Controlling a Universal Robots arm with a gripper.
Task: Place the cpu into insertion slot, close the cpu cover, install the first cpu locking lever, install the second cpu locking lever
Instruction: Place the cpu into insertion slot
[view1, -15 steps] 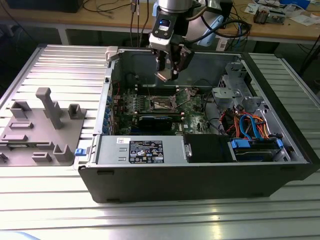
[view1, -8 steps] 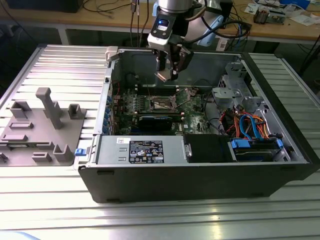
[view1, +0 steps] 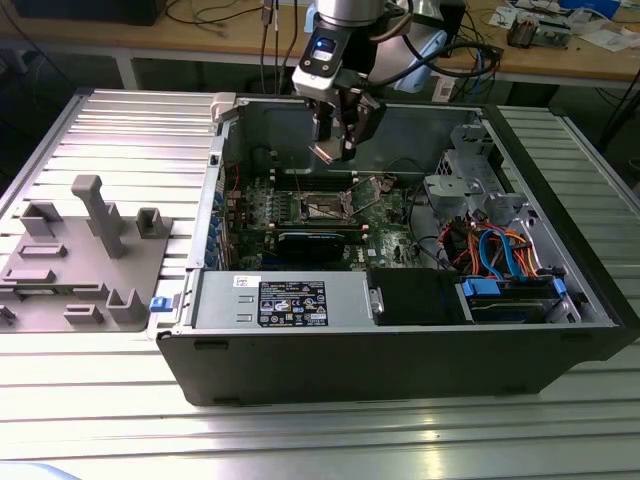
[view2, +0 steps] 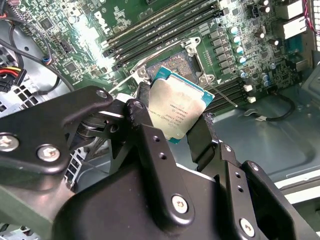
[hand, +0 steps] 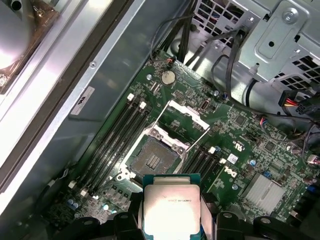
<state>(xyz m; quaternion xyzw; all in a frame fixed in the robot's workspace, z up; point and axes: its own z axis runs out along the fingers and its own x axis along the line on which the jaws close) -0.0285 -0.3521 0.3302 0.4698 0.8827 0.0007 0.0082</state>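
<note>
The arm comes down from above into the open computer case (view1: 400, 350) that lies on the tabletop (view1: 100, 420), with its hand (view1: 337, 140) pointing downward and hanging well above the motherboard (hand: 240, 150). The hand is closed on opposite edges of the cpu (view2: 179, 112), silver top showing, and holds it in the air near the empty insertion slot (hand: 151, 159) without touching it. The cpu cover (hand: 186, 114) stands flipped open just beside the slot.
</note>
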